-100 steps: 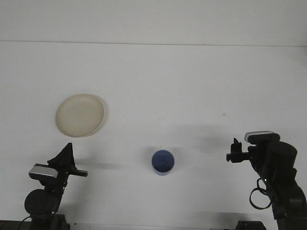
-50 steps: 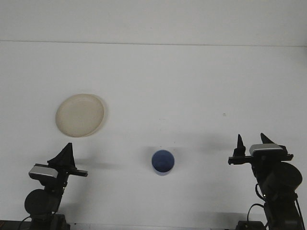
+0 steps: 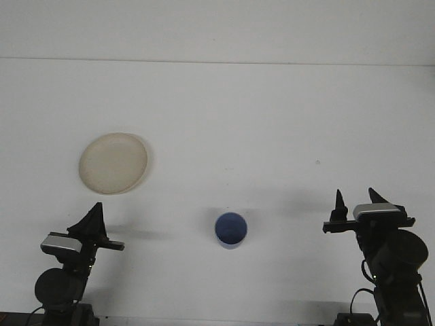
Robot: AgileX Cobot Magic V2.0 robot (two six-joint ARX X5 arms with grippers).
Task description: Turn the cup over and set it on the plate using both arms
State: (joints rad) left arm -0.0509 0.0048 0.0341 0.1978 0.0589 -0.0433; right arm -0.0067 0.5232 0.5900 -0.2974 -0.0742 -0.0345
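White bench: cream plate left, blue cup centre. Right gripper spread apart, empty; left gripper apparently closed.

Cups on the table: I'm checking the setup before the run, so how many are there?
1. A single round blue cup stands on the white table, near the front edge between the two arms, apart from the round cream plate at the left. Nothing appears hidden.
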